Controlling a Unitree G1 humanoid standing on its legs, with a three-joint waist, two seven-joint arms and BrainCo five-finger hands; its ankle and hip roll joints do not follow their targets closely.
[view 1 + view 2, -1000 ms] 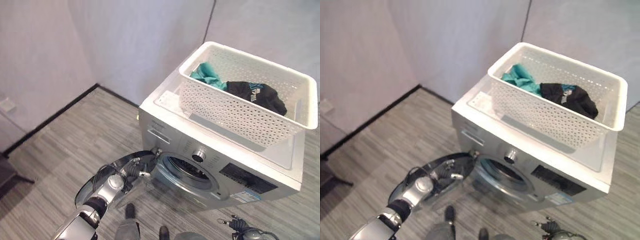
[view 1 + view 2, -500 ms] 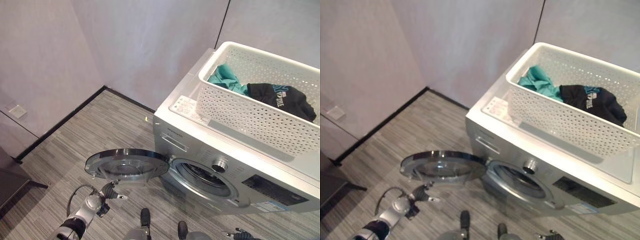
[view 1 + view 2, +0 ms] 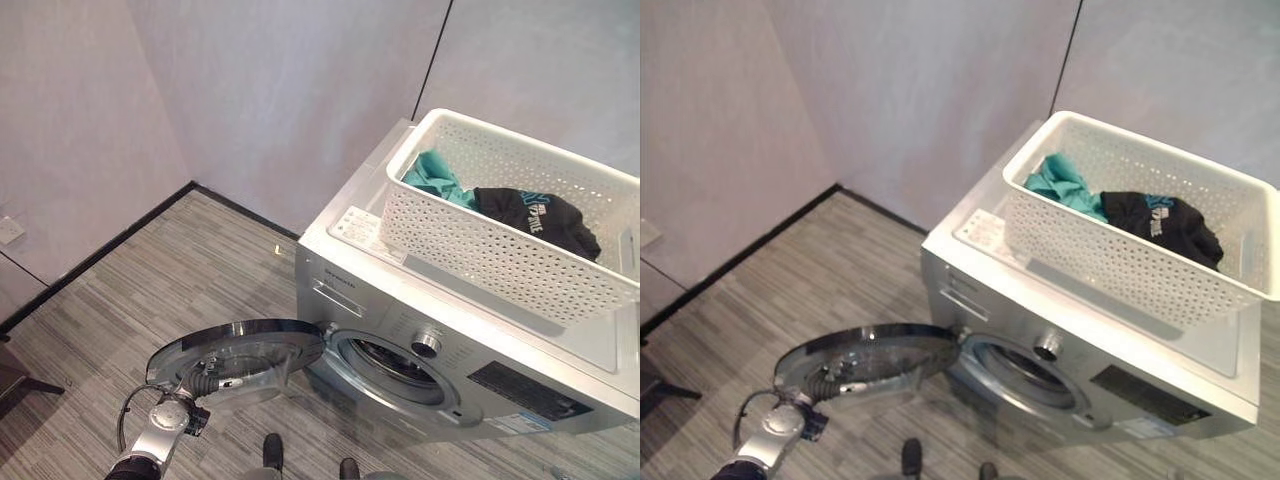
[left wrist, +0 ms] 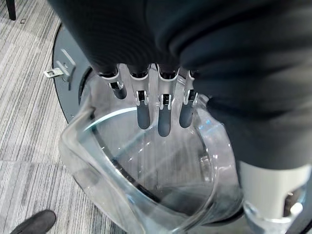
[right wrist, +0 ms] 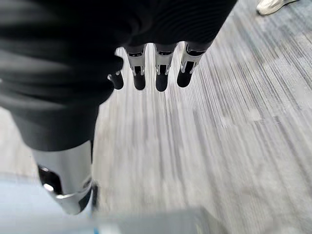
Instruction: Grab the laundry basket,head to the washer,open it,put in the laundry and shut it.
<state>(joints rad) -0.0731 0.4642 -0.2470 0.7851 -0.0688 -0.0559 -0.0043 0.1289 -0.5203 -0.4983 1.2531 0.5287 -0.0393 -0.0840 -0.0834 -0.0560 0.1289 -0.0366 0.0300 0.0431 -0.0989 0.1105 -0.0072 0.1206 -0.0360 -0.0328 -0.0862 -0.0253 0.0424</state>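
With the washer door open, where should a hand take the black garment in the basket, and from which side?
Judging by its pose, from above: the black garment lies bunched in the white basket on the washer, whose walls block a sideways reach. Pinch the raised fold at its middle, away from the teal cloth beside it.

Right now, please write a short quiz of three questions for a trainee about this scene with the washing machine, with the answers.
1. True or false: the round glass door of the silver front-loading washing machine is closed.
2. Where does the white perforated plastic laundry basket stand? A) on the floor B) on top of the washer C) in the left hand
3. Fill in: the basket holds a teal garment and a ___ one.

Key
1. False: it is swung wide open, with the left hand at it, fingers straight.
2. B
3. black

The right hand hangs over the grey striped floor, fingers relaxed.
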